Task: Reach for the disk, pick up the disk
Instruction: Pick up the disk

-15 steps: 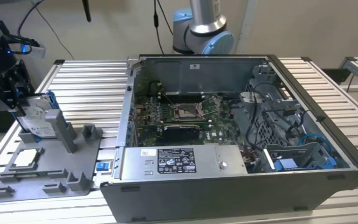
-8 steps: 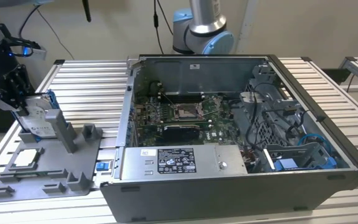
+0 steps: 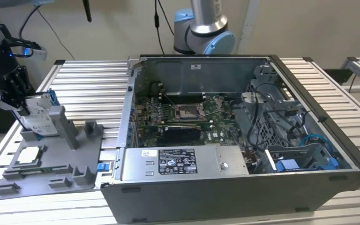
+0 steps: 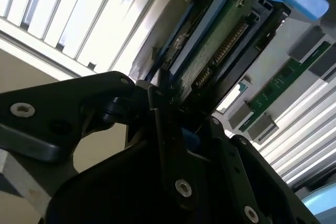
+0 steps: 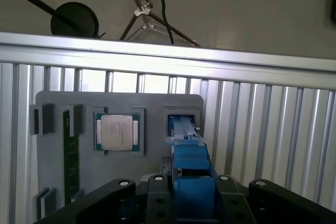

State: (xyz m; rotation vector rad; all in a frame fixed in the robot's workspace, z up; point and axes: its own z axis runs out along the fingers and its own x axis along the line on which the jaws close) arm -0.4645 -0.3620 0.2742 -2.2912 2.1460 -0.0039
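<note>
Exterior view shows the disk (image 3: 37, 119) standing upright in a slot of the grey tray (image 3: 58, 161) on the slatted surface (image 3: 86, 84), beside the open computer case (image 3: 230, 192). In the first wrist view the fingers (image 5: 157, 195) are closed against the disk from both sides. The tray's other pockets hold a square chip (image 5: 117, 132) and a green memory stick (image 5: 70, 161).

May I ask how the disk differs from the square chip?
The disk stands on edge in the grey tray; the chip lies flat in it. The disk is larger and blue-framed; the chip is small and square. The gripper is at the disk, away from the chip. Both are silvery.
</note>
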